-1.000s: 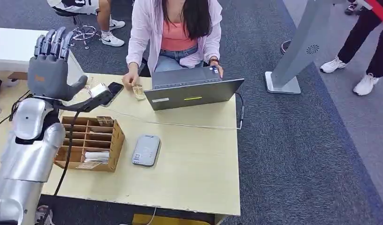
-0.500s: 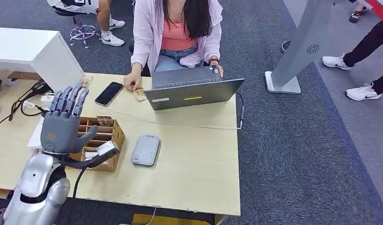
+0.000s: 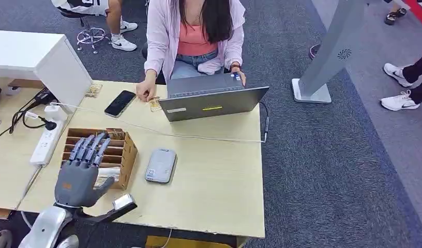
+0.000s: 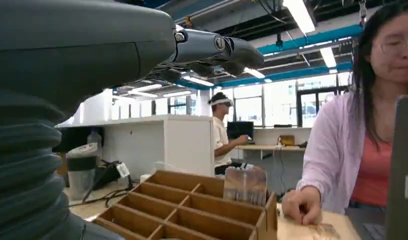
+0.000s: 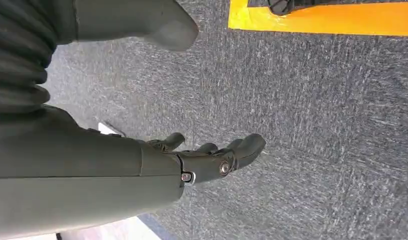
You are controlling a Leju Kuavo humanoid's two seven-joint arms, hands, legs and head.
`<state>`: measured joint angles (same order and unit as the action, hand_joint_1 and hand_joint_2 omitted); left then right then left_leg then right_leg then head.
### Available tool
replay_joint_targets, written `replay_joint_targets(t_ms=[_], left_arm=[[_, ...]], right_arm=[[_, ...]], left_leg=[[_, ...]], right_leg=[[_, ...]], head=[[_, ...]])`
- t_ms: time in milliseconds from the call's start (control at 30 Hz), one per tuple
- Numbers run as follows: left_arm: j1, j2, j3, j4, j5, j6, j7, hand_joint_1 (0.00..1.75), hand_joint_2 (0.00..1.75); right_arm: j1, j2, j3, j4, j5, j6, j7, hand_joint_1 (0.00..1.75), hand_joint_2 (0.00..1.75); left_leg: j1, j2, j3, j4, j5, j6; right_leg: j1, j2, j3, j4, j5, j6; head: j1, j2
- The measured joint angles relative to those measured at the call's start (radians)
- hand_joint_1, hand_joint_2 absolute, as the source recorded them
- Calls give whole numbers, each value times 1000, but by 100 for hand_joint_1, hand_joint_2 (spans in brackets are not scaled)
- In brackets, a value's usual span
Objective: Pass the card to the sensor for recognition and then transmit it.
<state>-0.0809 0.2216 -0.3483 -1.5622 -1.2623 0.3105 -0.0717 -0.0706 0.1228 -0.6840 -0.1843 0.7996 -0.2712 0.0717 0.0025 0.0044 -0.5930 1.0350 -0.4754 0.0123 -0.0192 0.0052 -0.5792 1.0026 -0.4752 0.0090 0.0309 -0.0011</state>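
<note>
Hovering empty with fingers spread, the left hand (image 3: 80, 175) sits over the wooden card box (image 3: 118, 150); a clumsy reach could knock it toward the card reader (image 3: 161, 165).

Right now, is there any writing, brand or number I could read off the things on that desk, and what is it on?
None can be read.
Grey card reader: a small label, too blurred to read.
Laptop: a white sticker and a yellowish mark on the lid, no legible letters.
Grey stand on the floor: a round dotted mark, not text.
Left hand: an orange mark on its back, too small to read.
Phone: dark screen, nothing shown.
</note>
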Motion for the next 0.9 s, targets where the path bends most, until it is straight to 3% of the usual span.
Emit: replay_joint_targets(t_ms=[333, 900], left_arm=[[61, 14, 0, -16, -6, -30, 17, 0, 175], [68, 18, 8, -14, -19, -67, 70, 0, 175]], right_arm=[[1, 0, -9, -1, 4, 0, 0, 0, 175], [1, 0, -25, -3, 21, 1, -1, 0, 175]], left_leg=[[0, 0, 0, 0, 0, 0], [0, -1, 0, 0, 0, 0]], right_leg=[[0, 0, 0, 0, 0, 0], [0, -1, 0, 0, 0, 0]], head=[[0, 0], [0, 0]])
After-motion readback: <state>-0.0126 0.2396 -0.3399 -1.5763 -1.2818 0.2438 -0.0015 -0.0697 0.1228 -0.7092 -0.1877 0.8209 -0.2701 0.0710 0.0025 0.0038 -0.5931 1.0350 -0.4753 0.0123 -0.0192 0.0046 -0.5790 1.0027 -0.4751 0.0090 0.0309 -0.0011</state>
